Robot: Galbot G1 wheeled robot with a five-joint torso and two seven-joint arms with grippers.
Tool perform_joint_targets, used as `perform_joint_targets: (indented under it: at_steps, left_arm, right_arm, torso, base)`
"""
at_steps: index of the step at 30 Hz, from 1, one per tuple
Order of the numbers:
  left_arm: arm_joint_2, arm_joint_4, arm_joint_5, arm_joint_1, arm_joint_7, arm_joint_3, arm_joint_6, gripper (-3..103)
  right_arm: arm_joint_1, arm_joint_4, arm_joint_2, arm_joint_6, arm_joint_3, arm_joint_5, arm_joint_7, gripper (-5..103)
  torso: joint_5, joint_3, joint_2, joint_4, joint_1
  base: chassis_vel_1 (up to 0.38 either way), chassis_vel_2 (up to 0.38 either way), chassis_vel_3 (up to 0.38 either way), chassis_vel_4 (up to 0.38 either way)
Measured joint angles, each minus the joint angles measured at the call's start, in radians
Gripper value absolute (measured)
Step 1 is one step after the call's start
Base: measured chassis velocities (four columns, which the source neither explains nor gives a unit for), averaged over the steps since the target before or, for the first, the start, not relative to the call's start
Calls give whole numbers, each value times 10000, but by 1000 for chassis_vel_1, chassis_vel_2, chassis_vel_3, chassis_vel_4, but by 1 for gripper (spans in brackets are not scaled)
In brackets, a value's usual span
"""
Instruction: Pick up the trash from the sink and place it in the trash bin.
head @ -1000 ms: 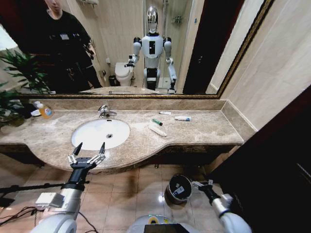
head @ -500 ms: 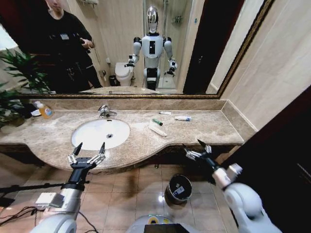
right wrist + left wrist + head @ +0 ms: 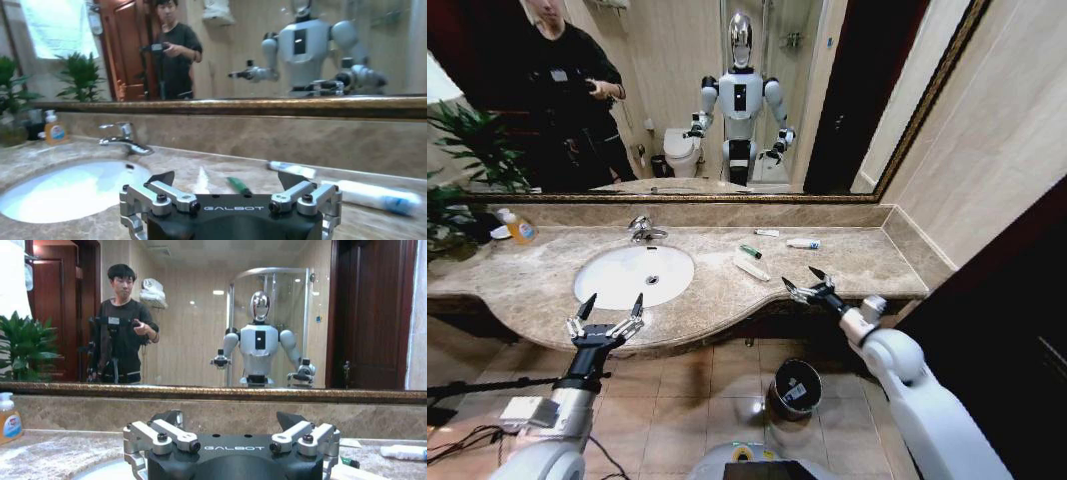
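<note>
Right gripper (image 3: 804, 285) spread wide and empty over the counter's front edge, near 4 trash (image 3: 751, 270) pieces beside the sink (image 3: 587, 283); risks skidding a tube away; left gripper (image 3: 607, 313) parked apart.

My right gripper (image 3: 806, 285) is up from beside the trash bin (image 3: 796, 389) on the floor and now hangs open over the front edge of the marble counter (image 3: 847, 262), short of the flat white packet (image 3: 751, 270).
</note>
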Motion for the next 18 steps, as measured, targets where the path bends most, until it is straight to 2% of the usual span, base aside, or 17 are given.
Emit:
perform_joint_targets:
  at_steps: [6,18]
  left_arm:
    - [0,0,0,0,0,0,0,100]
    - [0,0,0,0,0,0,0,100]
  right_arm:
    - [1373,-1134,107,-235,-1565,17,188,100]
    - [3015,-3146,474,-279,-2917,-112,313,102]
  torso:
    - [0,0,0,0,0]
    - [1,0,-1,0,-1]
  base:
    - [0,0,0,0]
    - [0,0,0,0]
